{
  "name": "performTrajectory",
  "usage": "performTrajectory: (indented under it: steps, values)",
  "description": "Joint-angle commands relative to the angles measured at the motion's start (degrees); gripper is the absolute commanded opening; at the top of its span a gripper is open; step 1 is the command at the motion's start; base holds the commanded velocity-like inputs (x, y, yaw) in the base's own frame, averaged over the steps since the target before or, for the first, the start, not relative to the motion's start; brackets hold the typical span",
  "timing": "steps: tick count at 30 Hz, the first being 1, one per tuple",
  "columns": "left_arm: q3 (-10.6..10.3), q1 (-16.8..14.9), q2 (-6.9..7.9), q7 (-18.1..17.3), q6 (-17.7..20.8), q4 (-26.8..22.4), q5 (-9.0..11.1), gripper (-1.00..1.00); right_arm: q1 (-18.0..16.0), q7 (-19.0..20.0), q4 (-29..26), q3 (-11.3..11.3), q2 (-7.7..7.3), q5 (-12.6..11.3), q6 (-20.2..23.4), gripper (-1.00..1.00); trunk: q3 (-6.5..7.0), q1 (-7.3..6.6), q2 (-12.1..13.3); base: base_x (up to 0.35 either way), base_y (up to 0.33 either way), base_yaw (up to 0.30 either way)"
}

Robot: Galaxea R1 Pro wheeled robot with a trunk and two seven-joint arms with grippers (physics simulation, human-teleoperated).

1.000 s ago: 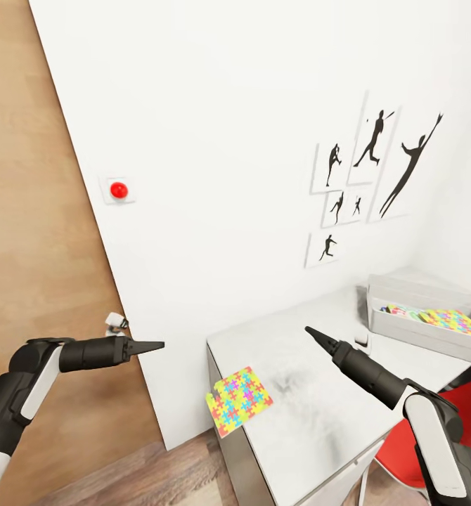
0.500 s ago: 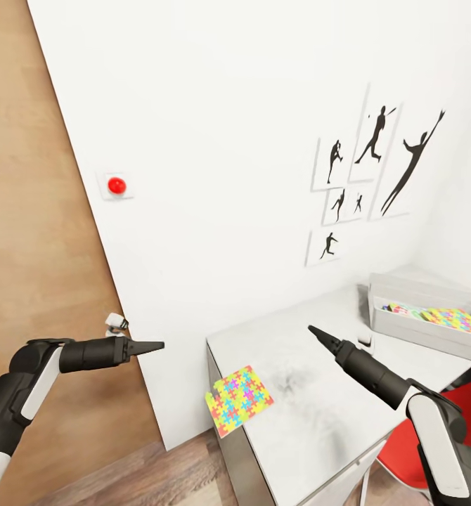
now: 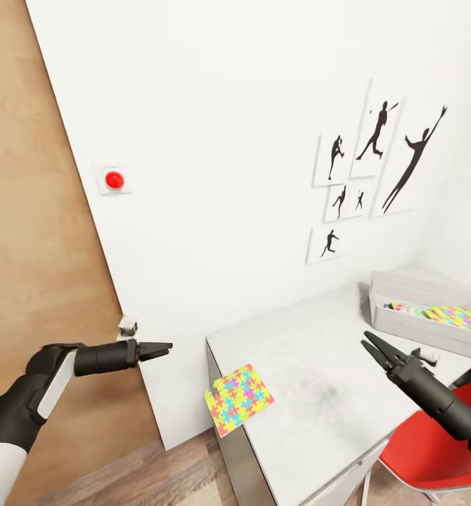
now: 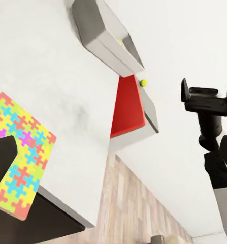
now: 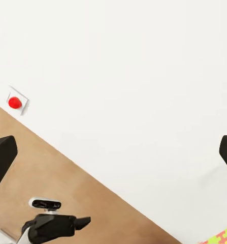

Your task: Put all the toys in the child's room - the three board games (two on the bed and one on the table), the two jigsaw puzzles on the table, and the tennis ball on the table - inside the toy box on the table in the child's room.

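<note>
- The white wall (image 3: 249, 126) takes up most of the head view, with a wooden door (image 3: 31, 232) to its left, a red round button (image 3: 114, 180) on a small plate, and a cluster of black silhouette pictures (image 3: 376, 176) of athletes.
- The white table (image 3: 313, 393) stands against that wall in the lower right of the head view; a red chair (image 3: 425, 450) is tucked at its near right side.
- The grey toy box (image 3: 411, 316) sits at the far right end of the table, near the wall, and already holds flat colourful items, one with a jigsaw pattern on top.
- A jigsaw puzzle (image 3: 238, 399) in bright mixed colours lies flat at the table's near left corner, overhanging the edge slightly; the left wrist view shows it (image 4: 19, 162) close to that arm's fingers.
- The left gripper (image 3: 162, 348) hangs in the air to the left of the table, pointing toward it, holding nothing; its fingers are wide apart, as the left wrist view shows.
- The right gripper (image 3: 371, 345) hovers over the table's right part, near the toy box, its fingers parted and empty; the left wrist view confirms the spread (image 4: 206, 90).
- A small yellow-green tennis ball (image 4: 142, 83) shows in the left wrist view beyond the red chair, well apart from the puzzle.
</note>
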Motion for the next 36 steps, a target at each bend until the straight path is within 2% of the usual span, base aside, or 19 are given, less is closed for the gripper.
performTrajectory:
  steps: [1, 3, 6, 12, 15, 23, 25, 29, 36]
  values:
    - [0.0, -0.2, -0.45, 0.6, 0.4, 0.6, 0.1, 1.00, 0.0, 0.6, 0.0, -0.5, -0.01, -0.1, 0.7, 1.00, -0.27, 0.23, -0.5, 0.000, 0.000, 0.000]
    - [0.0, -0.8, -2.24, 3.8, 0.4, 3.2, 0.1, 1.00, 0.1, 1.6, 0.0, -1.6, -0.05, 0.0, 1.9, 1.00, -0.62, 0.67, -1.3, 0.000, 0.000, 0.000]
    - [0.0, -1.4, -3.85, 7.4, 0.4, 5.5, 0.2, 1.00, 0.2, 2.1, 0.0, -1.9, -0.05, 0.0, 2.5, 1.00, -1.16, 1.33, -2.5, 0.000, 0.000, 0.000]
    - [0.1, -2.5, -6.01, 13.3, 0.4, 10.2, 0.3, 1.00, 0.2, 2.2, 0.0, -1.7, 0.13, 0.1, 3.5, 1.00, -2.24, 2.65, -4.9, 0.000, 0.000, 0.000]
    - [0.1, -3.4, -6.46, 15.6, 0.4, 12.9, 0.4, 1.00, 0.2, 2.3, 0.0, -1.8, 0.07, 0.1, 4.0, 1.00, -2.78, 3.31, -6.1, 0.000, 0.000, 0.000]
    - [0.4, -3.9, -6.60, 17.3, 0.4, 16.1, 0.4, 1.00, 0.2, 2.2, 0.0, -1.8, 0.12, 0.2, 4.3, 1.00, -4.22, 5.07, -9.3, 0.000, 0.000, 0.000]
    - [1.0, -4.0, -6.57, 17.4, 0.4, 16.5, 0.5, 1.00, 0.2, 2.1, 0.0, -1.8, 0.15, 0.3, 4.3, 1.00, -4.57, 5.51, -10.1, 0.000, 0.000, 0.000]
    - [4.2, -4.0, -6.59, 17.5, 0.4, 17.8, 0.4, 1.00, 0.2, 2.0, 0.0, -1.8, 0.19, 0.3, 4.3, 1.00, -5.29, 6.38, -11.7, 0.000, 0.000, 0.000]
    - [5.5, -4.0, -6.29, 17.7, 0.3, 18.9, 0.3, 1.00, 0.2, 2.0, 0.1, -1.8, 0.17, 0.3, 4.3, 1.00, -6.55, 7.92, -14.5, 0.000, 0.000, 0.000]
